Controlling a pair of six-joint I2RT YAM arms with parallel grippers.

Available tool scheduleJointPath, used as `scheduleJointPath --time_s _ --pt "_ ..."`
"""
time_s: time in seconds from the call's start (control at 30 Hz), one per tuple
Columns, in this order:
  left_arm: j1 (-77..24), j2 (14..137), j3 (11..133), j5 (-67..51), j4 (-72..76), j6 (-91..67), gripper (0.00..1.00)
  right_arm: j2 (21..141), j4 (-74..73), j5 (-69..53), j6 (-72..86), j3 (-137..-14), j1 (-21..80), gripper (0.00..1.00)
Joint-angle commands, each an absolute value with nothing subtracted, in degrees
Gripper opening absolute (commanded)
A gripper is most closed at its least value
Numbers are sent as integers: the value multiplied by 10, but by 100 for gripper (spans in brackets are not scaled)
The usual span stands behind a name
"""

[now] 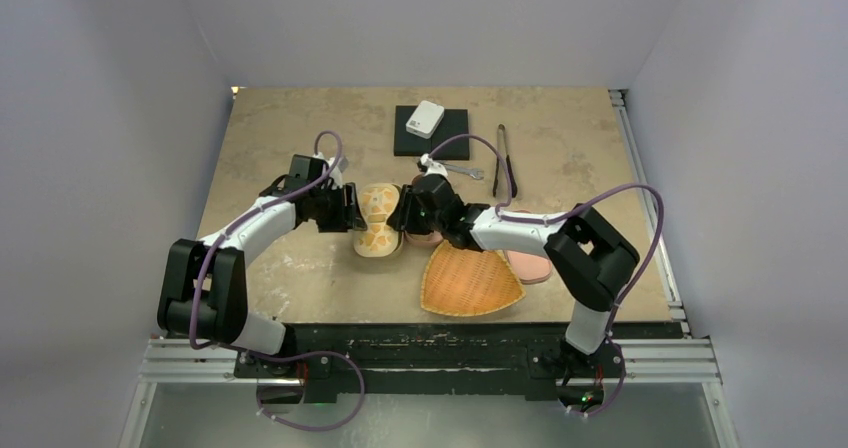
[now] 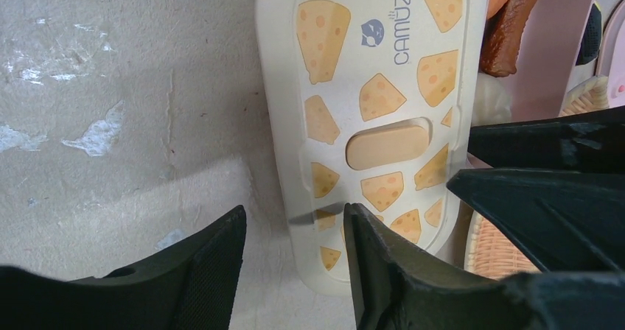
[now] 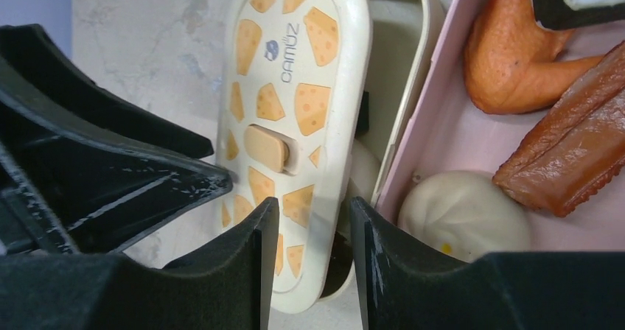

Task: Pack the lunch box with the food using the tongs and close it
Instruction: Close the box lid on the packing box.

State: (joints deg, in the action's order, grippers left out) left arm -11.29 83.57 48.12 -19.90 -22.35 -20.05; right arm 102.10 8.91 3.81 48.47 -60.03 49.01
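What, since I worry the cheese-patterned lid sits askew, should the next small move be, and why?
Probably close both pincers on the cream, cheese-patterned plastic lid. It leans tilted against its cream base, not seated, and the left pincer and right pincer each straddle an edge with jaws apart, so a firm hold seems needed first.

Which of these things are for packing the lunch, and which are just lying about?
For the job: pink lunch box, cheese-print lid, bun, sausage, tongs.
Lying about: wrench, white box, black pad.
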Motion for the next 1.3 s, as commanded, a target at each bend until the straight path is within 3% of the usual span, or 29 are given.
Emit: scheduleJointPath --time_s 0.0,0.57,0.77,1.27 --pt "-113 832 502 -208 -210 -183 49 1024 69 73 487 -627 495 42" --pt "-127 856 501 -249 -178 -197 31 1039 96 36 493 -625 495 32" --pt "-128 852 508 -247 -169 -207 25 1029 109 31 501 -618 496 20" --pt "-131 907 566 -278 -135 -229 22 1021 78 43 517 -635 494 15"
